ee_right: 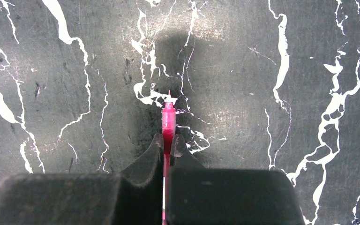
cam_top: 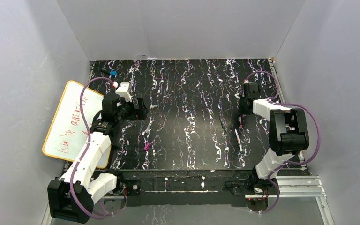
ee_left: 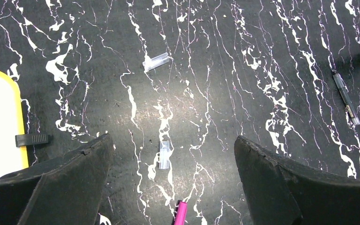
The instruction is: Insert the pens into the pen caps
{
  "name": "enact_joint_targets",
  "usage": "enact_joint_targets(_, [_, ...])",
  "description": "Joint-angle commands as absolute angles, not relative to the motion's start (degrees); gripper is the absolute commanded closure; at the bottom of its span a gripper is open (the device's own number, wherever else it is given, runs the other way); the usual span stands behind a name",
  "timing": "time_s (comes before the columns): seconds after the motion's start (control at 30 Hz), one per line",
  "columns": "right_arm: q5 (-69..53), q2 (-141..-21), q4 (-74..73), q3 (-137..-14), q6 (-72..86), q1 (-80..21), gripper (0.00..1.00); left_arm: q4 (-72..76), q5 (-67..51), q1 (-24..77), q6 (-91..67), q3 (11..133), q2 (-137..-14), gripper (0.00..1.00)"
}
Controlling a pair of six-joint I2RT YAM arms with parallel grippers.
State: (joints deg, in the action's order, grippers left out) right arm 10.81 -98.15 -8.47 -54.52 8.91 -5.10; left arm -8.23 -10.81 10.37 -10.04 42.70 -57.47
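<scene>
My right gripper (ee_right: 168, 140) is shut on a magenta pen (ee_right: 168, 121), whose tip pokes out ahead of the jaws just above the black marbled table; in the top view this gripper (cam_top: 242, 118) is at the right. A dark pen (cam_top: 222, 125) and a white pen (cam_top: 238, 139) lie beside it. My left gripper (ee_left: 172, 140) hangs wide open with nothing held. On the table between its fingers lies a greyish clear pen cap (ee_left: 164, 153). A magenta pen cap (ee_left: 180, 213) lies just nearer, and another clear cap (ee_left: 155, 62) farther off.
A yellow-rimmed whiteboard (cam_top: 72, 123) lies at the table's left edge with a small black piece (ee_left: 32, 139) next to it. A blue-tipped short black object (cam_top: 110, 72) sits in the far left corner. Grey walls close in the table on three sides.
</scene>
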Motion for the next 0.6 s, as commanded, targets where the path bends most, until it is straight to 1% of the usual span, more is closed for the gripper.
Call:
enact_joint_targets(0.0, [10.6, -101.3, -10.3, -53.9, 9.7, -4.8, 0.99, -9.0, -10.0, 10.8, -9.3, 43.9, -56.4, 0.02])
enact_joint_targets(0.13, [10.6, -99.6, -8.1, -52.0, 11.1, -4.7, 0.99, -9.2, -10.0, 10.9, -9.3, 43.8, -56.3, 0.02])
enact_joint_targets(0.23, [10.5, -95.5, -6.0, -51.2, 11.7, -4.8, 0.99, -8.9, -11.4, 11.2, -9.3, 43.7, -56.3, 0.02])
enact_joint_targets(0.3, [8.2, -88.1, -5.3, -51.5, 12.8, -4.8, 0.99, -6.7, -19.2, 11.2, -10.0, 43.2, -56.2, 0.02])
enact_joint_targets(0.33, [3.8, -79.1, -5.2, -52.5, 14.2, -5.0, 0.99, -2.5, -30.0, 11.3, -12.0, 42.0, -56.0, 0.02])
enact_joint_targets(0.37, [0.6, -73.2, -4.1, -52.6, 15.0, -5.1, 0.99, 0.7, -35.4, 11.7, -12.5, 41.0, -55.5, 0.02])
enact_joint_targets(0.4, [-1.7, -69.4, -4.0, -53.1, 15.2, -5.4, 0.99, 4.1, -37.5, 12.2, -13.8, 39.7, -54.7, 0.02])
enact_joint_targets(0.5, [-4.3, -65.1, -5.8, -54.8, 16.0, -5.7, 0.99, 8.0, -40.8, 13.4, -14.8, 38.2, -53.8, 0.02])
enact_joint_targets(0.53, [-8.7, -63.4, -3.5, -54.1, 18.2, -6.1, 0.99, 12.8, -42.7, 14.4, -16.5, 37.1, -53.7, 0.02])
enact_joint_targets(0.57, [-14.5, -60.8, 4.3, -51.4, 22.5, -8.6, 0.99, 22.3, -47.2, 15.7, -20.5, 35.6, -55.0, 0.02])
